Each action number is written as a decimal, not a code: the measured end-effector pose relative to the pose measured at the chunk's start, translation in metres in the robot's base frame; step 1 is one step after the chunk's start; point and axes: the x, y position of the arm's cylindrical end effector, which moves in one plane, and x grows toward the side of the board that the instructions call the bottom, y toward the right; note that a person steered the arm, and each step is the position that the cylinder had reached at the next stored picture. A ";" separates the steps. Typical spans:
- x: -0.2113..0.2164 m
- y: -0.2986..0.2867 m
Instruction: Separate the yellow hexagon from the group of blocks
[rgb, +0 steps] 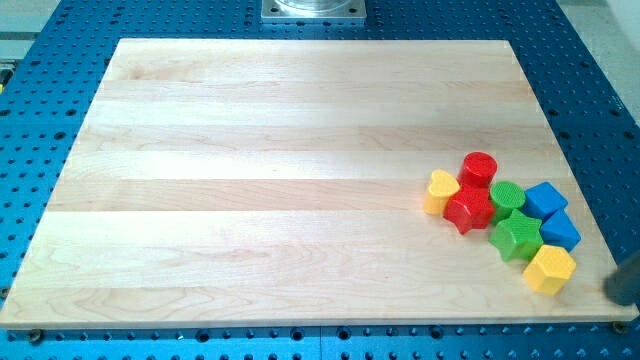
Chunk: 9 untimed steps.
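Pincer state unknowable (rod only), my tip (618, 293) blurred beside glossy yellow hexagon (549, 269), wooden board (250, 180).

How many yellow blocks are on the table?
2. A yellow heart-shaped block sits at the group's left edge, touching the red star. The yellow hexagon sits at the group's bottom right, beside the green block. None seem hidden.
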 end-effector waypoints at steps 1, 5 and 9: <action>-0.019 -0.041; 0.004 -0.152; 0.004 -0.201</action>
